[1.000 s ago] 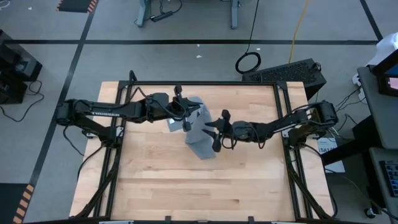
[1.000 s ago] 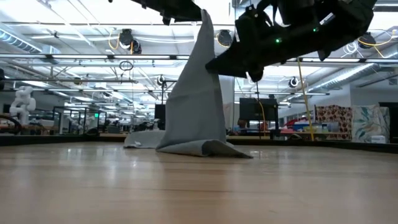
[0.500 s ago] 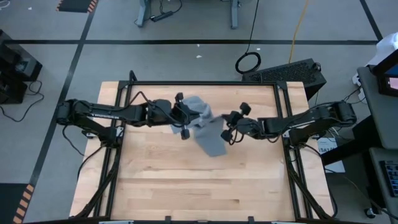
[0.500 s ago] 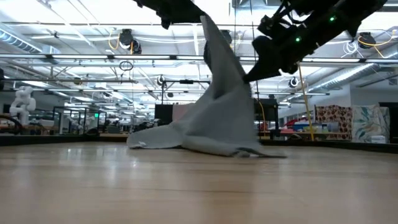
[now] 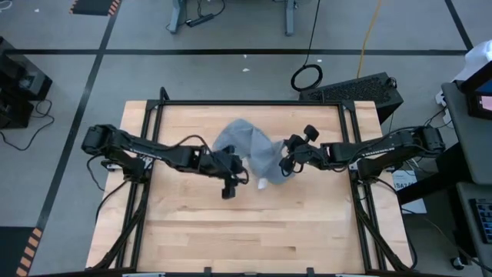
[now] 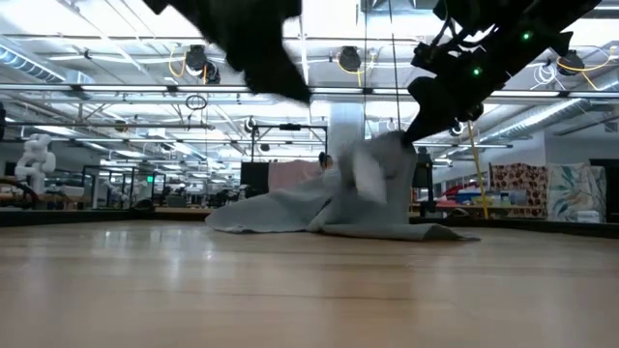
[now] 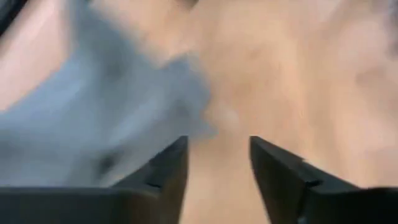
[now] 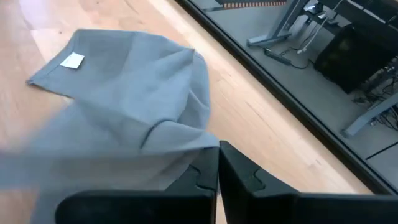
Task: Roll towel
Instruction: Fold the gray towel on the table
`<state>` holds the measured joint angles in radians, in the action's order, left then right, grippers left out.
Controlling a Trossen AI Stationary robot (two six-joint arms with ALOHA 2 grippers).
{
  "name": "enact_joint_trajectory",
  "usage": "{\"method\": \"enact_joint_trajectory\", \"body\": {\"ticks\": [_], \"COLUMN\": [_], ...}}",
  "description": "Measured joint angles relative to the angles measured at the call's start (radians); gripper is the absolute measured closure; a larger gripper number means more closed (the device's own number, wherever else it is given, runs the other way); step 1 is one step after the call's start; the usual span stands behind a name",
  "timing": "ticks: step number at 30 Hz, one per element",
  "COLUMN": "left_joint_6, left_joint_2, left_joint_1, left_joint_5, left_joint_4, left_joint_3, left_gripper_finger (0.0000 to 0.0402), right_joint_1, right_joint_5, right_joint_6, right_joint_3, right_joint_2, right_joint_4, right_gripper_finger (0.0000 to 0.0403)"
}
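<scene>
Grey-blue towel (image 5: 247, 148) lies rumpled on the far-middle worktop (image 5: 254, 231). Right pincer (image 5: 285, 163) pinches its edge, fingers shut; left pincer (image 5: 231, 183) hangs open and empty just beside it. Best spread it flat first! Right wrist view shows the white label (image 8: 72, 60).

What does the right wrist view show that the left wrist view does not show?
Only the right wrist view shows a small white label at one corner of the towel, the table's dark far edge and the grey floor beyond it, and the right gripper shut on the towel's edge. Only the left wrist view shows the left gripper open, with bare tabletop between its fingers and nothing held. Both show the grey-blue towel lying crumpled on the wooden table.
</scene>
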<state>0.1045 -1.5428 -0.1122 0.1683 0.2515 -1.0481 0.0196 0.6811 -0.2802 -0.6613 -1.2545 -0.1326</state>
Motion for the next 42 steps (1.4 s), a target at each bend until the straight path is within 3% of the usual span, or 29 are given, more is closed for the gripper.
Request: {"method": "enact_joint_trajectory", "body": {"ticks": [3,5,8,16,23,33,36,40,42], "left_joint_6": [0.052,0.043,-0.049,-0.141,-0.231,-0.260,-0.266,-0.264,-0.250], "left_joint_2": [-0.006,-0.006,-0.007,-0.007,-0.059,-0.161,-0.163,-0.166,-0.165], "left_joint_1": [-0.005,-0.005,-0.006,0.002,0.047,0.134,0.139,0.148,0.150], "left_joint_5": [0.192,0.227,0.196,0.140,0.134,0.037,0.027,0.047,0.112], "left_joint_4": [0.201,0.260,0.222,-0.117,-0.201,-0.271,-0.273,-0.287,-0.292], "left_joint_3": [0.006,0.037,0.120,0.324,0.349,0.345,0.345,0.344,0.345], "left_gripper_finger": [0.0166,0.0154,0.0156,0.0199,0.0236,0.0246,0.0282,0.0379,0.0387], "right_joint_1": [-0.001,-0.001,-0.001,0.000,0.000,0.000,0.000,0.003,0.005], "right_joint_5": [0.000,0.000,0.000,-0.006,-0.048,-0.059,-0.058,-0.058,-0.056], "right_joint_6": [0.000,0.000,0.000,-0.013,-0.023,-0.029,-0.047,-0.080,-0.110], "right_joint_3": [0.000,0.000,0.000,0.000,0.000,0.001,0.001,0.001,0.001], "right_joint_2": [0.002,0.002,0.002,0.002,0.002,0.002,0.002,0.002,0.002], "right_joint_4": [-0.001,-0.001,-0.001,-0.019,-0.019,-0.033,-0.041,-0.088,-0.145], "right_gripper_finger": [0.0402,0.0402,0.0402,0.0402,0.0402,0.0401,0.0400,0.0394,0.0384]}}
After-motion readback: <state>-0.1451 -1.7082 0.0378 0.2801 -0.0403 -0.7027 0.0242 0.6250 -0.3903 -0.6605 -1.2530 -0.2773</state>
